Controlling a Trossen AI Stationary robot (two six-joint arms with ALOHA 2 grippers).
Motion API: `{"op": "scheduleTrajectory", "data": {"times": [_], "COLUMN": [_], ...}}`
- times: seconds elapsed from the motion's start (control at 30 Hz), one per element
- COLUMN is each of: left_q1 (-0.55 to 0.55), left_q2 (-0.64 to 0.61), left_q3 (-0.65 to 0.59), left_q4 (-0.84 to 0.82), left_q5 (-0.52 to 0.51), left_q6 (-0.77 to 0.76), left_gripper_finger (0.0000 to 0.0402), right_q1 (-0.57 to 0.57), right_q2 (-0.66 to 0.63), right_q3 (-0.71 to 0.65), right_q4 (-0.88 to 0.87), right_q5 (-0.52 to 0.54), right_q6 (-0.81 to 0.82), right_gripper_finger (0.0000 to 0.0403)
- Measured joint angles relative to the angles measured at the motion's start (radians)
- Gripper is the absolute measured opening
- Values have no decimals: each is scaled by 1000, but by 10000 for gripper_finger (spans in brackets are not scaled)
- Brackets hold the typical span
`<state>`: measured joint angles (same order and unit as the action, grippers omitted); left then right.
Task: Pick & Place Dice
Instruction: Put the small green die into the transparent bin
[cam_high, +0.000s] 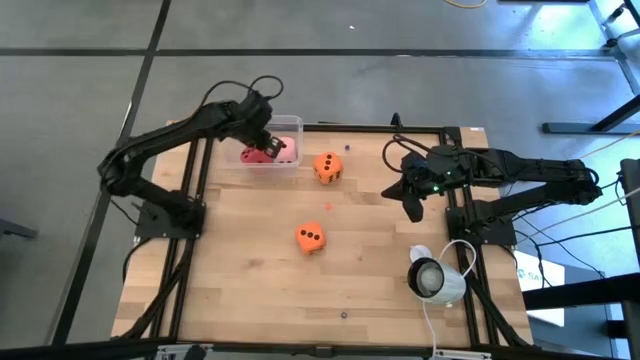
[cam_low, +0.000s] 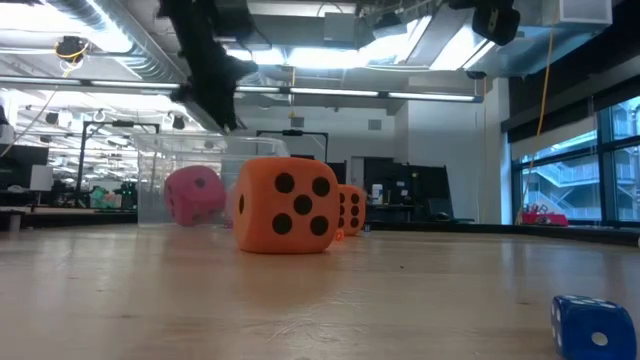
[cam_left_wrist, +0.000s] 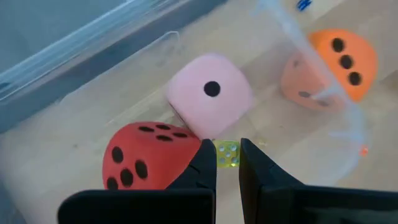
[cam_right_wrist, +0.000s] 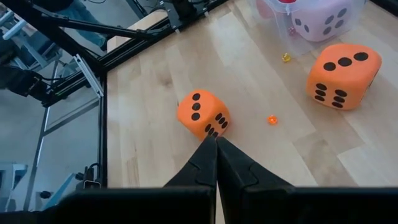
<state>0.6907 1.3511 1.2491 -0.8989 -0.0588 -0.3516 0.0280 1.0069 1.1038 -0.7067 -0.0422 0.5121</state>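
Observation:
My left gripper hangs over the clear plastic container at the table's far left, shut on a tiny yellow-green die. In the container lie a red die and a pale pink die, side by side. One orange die rests on the table just right of the container, and another sits mid-table. My right gripper is shut with nothing in it and hovers at the table's right side, pointing at the mid-table orange die. My left gripper pinches the tiny yellow-green die by two opposite faces between its two fingertips. The fingers slant down from above into the container's opening. The die sits over the red and pink dice; whether it touches the container's floor I cannot tell.
A small blue die lies near the table's front edge. A tiny orange die and a tiny yellow one lie on the wood between the large dice. A white camera with a cable stands at the right edge.

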Motion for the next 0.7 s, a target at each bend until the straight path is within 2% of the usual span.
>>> {"op": "scheduleTrajectory", "data": {"times": [0.17,0.27,0.4,0.7], "left_q1": [65,79,80,80], "left_q2": [100,148,184,185], "left_q3": [0,0,0,0], "left_q4": [15,13,13,-1], "left_q5": [85,100,87,53], "left_q6": [49,67,83,78], "left_gripper_finger": [10,10,11,55], "right_q1": [0,0,0,0], "right_q2": [0,0,0,0], "right_q3": [0,0,0,0], "right_q4": [0,0,0,0], "right_q5": [0,0,0,0], "right_q6": [8,13,15,11], "right_gripper_finger": [0,0,0,0]}}
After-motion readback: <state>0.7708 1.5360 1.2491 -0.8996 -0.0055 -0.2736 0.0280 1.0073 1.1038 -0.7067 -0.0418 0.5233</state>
